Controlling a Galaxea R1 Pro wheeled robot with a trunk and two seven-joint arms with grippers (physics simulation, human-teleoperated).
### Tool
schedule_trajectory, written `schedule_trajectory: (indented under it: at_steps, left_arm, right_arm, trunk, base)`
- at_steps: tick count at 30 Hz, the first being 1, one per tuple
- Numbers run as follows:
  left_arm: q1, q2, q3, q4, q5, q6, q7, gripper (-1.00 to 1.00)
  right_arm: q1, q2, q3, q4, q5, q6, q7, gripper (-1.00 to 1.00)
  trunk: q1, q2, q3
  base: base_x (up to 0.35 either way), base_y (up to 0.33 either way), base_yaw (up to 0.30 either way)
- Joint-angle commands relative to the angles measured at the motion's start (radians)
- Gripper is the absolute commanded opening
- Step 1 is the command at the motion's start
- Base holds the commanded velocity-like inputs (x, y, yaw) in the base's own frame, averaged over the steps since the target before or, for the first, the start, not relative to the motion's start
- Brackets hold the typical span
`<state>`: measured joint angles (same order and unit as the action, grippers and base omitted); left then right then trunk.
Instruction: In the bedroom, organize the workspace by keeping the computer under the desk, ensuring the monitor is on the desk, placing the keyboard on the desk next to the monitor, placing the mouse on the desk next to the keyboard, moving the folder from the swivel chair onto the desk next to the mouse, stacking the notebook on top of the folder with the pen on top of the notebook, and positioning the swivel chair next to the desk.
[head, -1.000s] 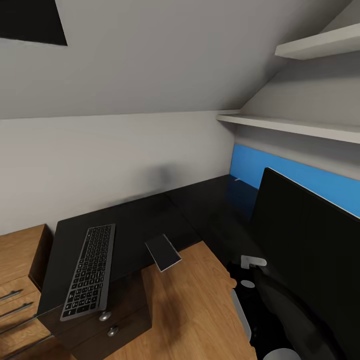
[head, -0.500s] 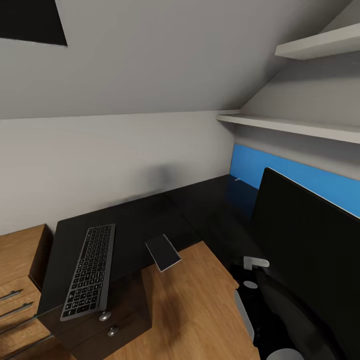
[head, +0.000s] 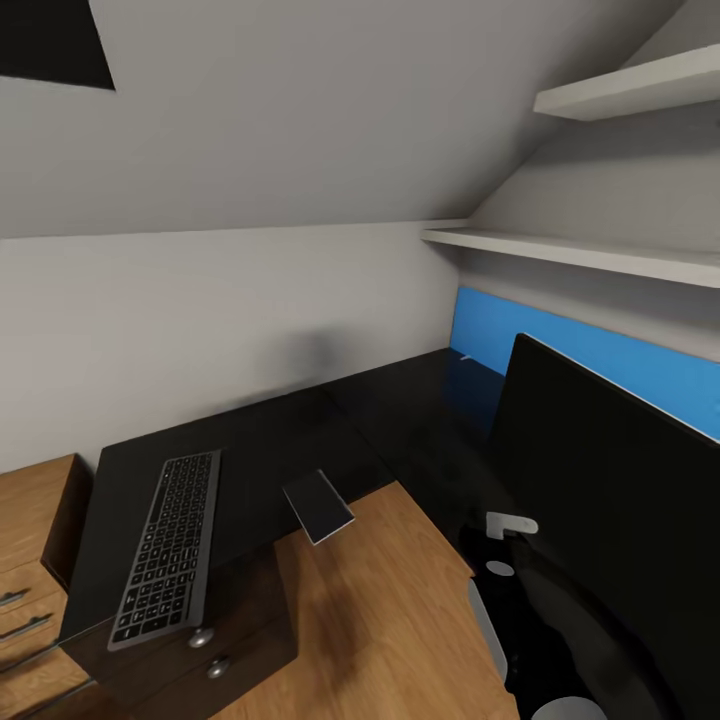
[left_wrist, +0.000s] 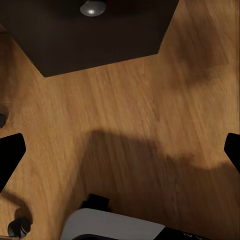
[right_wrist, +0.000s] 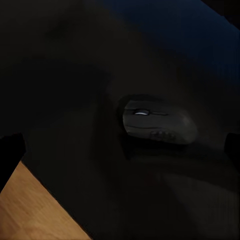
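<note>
Fingers of the left gripper (left_wrist: 120, 150) stand wide apart over the bare wooden floor (left_wrist: 125, 110), holding nothing; the dark drawer unit (left_wrist: 90, 35) is just beyond them. On the desk (head: 270, 440), from left to right, lie the keyboard (head: 165, 545), then a small grey notebook (head: 318, 506) hanging partly over the desk edge, then the monitor (head: 610, 480) before the blue back panel (head: 600, 360). Fingers of the right gripper (right_wrist: 120, 150) are also spread, empty, over the black top near a dark mouse (right_wrist: 159, 121). No writing can be read.
</note>
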<state>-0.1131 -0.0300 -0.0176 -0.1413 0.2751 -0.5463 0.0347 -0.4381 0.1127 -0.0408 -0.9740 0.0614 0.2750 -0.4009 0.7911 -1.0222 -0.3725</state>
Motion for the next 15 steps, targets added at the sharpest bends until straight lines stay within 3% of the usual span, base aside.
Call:
schedule_trajectory:
  at_steps: [1,15]
  left_arm:
    - [0.0,0.0,-0.002,0.0,0.001,-0.003,0.004,1.0]
    - [0.0,0.001,-0.001,0.0,0.001,-0.003,0.004,1.0]
  right_arm:
    - [-0.001,0.001,-0.001,-0.001,0.007,0.008,-0.001,1.0]
    - [-0.001,0.002,0.001,0.003,0.008,0.008,0.0,1.0]
  trunk:
    - [0.0,-0.001,-0.001]
    - [0.0,-0.001,-0.001]
  base:
    - [0.0,0.0,-0.129]
    - [0.0,0.0,-0.034]
